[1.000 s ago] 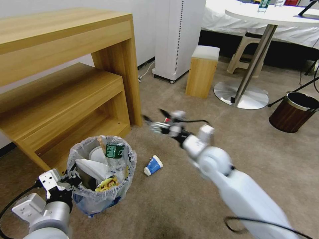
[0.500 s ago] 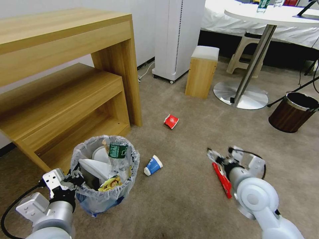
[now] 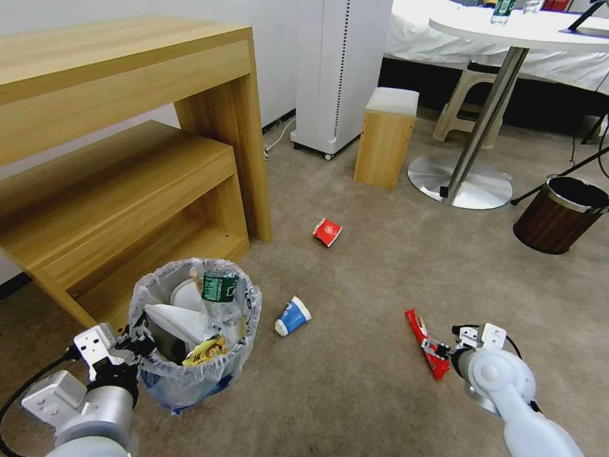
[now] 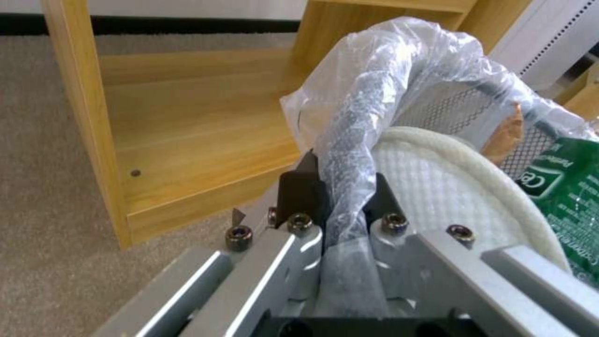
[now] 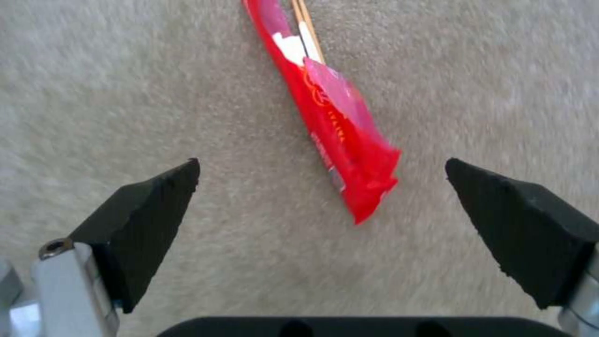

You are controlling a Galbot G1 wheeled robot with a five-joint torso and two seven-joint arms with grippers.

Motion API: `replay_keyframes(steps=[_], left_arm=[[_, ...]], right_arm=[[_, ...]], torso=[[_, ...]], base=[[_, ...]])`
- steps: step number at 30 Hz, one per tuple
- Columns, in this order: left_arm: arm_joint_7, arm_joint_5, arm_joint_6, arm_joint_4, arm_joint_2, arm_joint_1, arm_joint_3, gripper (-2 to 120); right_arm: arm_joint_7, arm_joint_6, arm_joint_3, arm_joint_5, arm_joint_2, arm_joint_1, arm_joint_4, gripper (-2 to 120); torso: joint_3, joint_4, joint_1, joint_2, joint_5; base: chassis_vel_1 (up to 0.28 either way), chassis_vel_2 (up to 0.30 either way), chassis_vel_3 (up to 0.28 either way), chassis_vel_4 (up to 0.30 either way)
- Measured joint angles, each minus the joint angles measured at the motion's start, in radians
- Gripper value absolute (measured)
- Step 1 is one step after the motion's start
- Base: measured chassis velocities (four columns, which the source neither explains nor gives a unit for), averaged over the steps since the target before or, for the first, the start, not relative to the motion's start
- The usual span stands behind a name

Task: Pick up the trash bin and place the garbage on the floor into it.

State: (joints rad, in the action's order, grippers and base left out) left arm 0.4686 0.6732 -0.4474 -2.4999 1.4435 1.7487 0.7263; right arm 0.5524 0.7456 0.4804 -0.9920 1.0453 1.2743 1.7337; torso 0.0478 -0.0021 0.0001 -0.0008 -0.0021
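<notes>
Item: trash bin (image 3: 193, 330), held, at 8 o'clock off the floor (image 3: 355, 393).
Left gripper (image 4: 340, 199) fingers were clamped on its bagged rim; right gripper (image 5: 321, 187) fingers were spread wide above a red wrapper (image 5: 331, 121) at 4 o'clock.

The left tool (image 4: 340, 206) is clamped closed low at the left, while the right tool (image 5: 325, 206) hangs spread wide, seemingly near floor level.

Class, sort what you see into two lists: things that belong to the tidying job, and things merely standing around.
Job: trash bin, gripped at its rim by the left tool; red wrapper under the open right tool; blue cup; red cup.

Bystanders: wooden shelf; brown bin; round table; stool.
</notes>
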Motion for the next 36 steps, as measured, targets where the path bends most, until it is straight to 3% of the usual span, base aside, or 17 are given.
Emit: replay_keyframes(steps=[2, 6, 10, 16, 21, 36], left_arm=[[0.001, -0.011, 0.000, 0.000, 0.003, 0.006, -0.002, 3], [0.003, -0.018, -0.002, 0.000, 0.005, 0.005, -0.002, 3], [0.003, -0.025, -0.002, 0.000, 0.009, 0.005, -0.004, 3], [0.004, -0.034, -0.004, 0.000, 0.010, -0.001, -0.002, 3], [0.004, -0.042, -0.004, 0.000, 0.015, -0.003, -0.006, 3], [0.003, -0.041, -0.004, 0.000, 0.022, -0.009, -0.008, 3]], right_arm=[[-0.107, -0.001, -0.069, 0.104, -0.030, -0.048, -0.097, 100], [-0.181, -0.003, -0.126, 0.170, -0.051, -0.086, -0.183, 100], [-0.208, -0.004, -0.146, 0.189, -0.047, -0.109, -0.230, 100], [-0.329, -0.007, -0.160, 0.315, -0.031, -0.143, -0.302, 97], [-0.348, -0.008, -0.167, 0.367, -0.025, -0.178, -0.331, 83], [-0.349, -0.010, -0.184, 0.442, -0.005, -0.220, -0.419, 84]], torso=[[0.000, 0.0002, 0.000, 0.000, 0.0001], [0.000, -0.0001, 0.000, 0.000, 0.0001], [0.000, 0.0000, 0.000, 0.000, 0.0002], [0.000, -0.0001, 0.000, 0.000, 0.0001], [0.000, 0.0000, 0.000, 0.000, 0.0001], [0.000, 0.0000, 0.000, 0.000, 0.0002]], base=[[0.000, 0.000, 0.000, 0.000], [0.000, 0.000, 0.000, 0.000], [0.000, 0.000, 0.000, 0.000], [0.000, 0.000, 0.000, 0.000], [0.000, 0.000, 0.000, 0.000], [0.000, 0.000, 0.000, 0.000]])
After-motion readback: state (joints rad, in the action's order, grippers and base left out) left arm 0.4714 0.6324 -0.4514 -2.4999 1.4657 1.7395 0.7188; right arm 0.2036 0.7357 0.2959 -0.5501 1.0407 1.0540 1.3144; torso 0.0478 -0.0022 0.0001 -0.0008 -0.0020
